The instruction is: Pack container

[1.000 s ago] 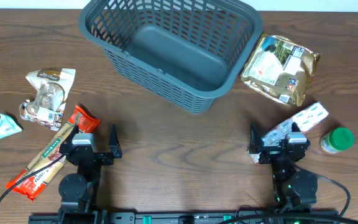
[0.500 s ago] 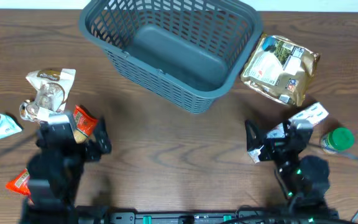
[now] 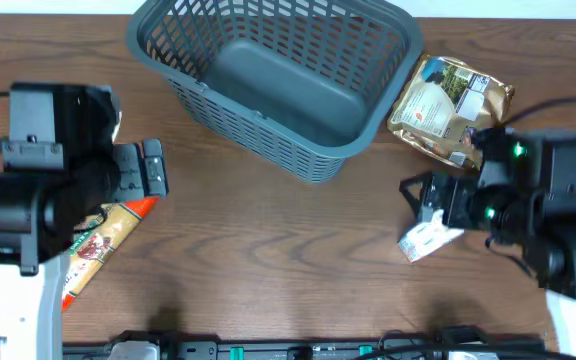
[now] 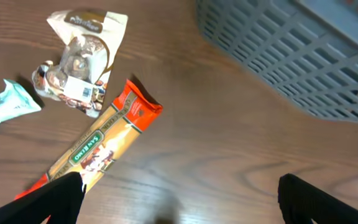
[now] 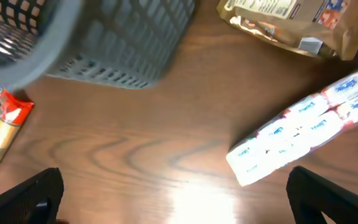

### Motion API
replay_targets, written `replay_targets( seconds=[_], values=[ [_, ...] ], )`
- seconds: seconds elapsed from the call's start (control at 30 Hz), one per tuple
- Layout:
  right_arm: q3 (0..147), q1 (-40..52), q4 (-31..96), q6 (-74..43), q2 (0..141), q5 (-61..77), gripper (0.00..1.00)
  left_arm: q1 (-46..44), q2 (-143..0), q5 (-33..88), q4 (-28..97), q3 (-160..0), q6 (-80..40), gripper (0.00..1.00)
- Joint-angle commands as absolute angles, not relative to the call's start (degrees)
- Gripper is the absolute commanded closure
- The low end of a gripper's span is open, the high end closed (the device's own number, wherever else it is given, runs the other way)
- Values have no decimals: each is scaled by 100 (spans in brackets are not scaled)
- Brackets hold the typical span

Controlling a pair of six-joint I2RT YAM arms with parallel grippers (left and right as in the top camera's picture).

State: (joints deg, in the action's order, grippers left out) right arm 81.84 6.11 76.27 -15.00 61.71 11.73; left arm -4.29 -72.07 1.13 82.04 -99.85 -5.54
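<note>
Container (image 3: 253, 135) stands far centre on the table. Left gripper (image 4: 179, 196) near left, jaws released, by pasta packet (image 4: 98, 149). Right gripper (image 5: 176, 196) near right, jaws released, by white packet (image 5: 303, 127).

Overhead: your left arm (image 3: 38, 190) covers most of the long orange-and-tan pasta packet (image 3: 103, 238) just beside the left gripper (image 3: 146, 168). Right arm (image 3: 548, 210) hides all but one end of the white-and-blue wrapped packet (image 3: 426, 240) beside the right gripper (image 3: 423, 198). Right wrist: grey-blue slotted plastic basket (image 5: 104, 43) ahead-left is blurred, cropped at top.
</note>
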Motion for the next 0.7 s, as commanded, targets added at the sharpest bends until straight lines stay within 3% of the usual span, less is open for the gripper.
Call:
replay_targets(
  seconds=[0.0, 0.03, 0.13, 0.17, 0.2, 0.23, 0.27, 0.3, 0.37, 0.67],
  values=[
    [8475, 565, 7662, -1275, 6479, 1776, 1, -447, -7310, 172, 8355, -10132, -521, 2],
    [8475, 565, 7544, -1035, 6521, 2152, 12, -447, -7310, 176, 8381, -10132, -521, 2],
    [8475, 565, 7338, -1007, 6613, 2425, 91, -445, -7301, 187, 8396, -10132, -519, 1],
    [8475, 565, 7360, -1127, 6637, 2335, 99, -447, -7297, 193, 8399, -10132, -519, 11],
    [8475, 567, 7417, -1236, 6652, 2239, 99, -447, -7290, 193, 8396, -10132, -519, 25],
    [8475, 572, 7459, -1288, 6657, 2176, 99, -447, -7286, 196, 8392, -10134, -519, 45],
    [8475, 580, 7478, -1284, 6657, 2115, 99, -447, -7286, 196, 8392, -10134, -510, 72],
    [8477, 609, 7481, -1280, 6652, 2051, 99, -447, -7286, 196, 8379, -10134, -445, 86],
    [8545, 738, 7491, -1280, 6650, 1758, 99, -447, -7297, 196, 8326, -10136, -410, 94],
    [9000, 2156, 7216, -1116, 6792, 349, 99, -447, -7832, 261, 8134, -11021, -150, 94]
  ],
)
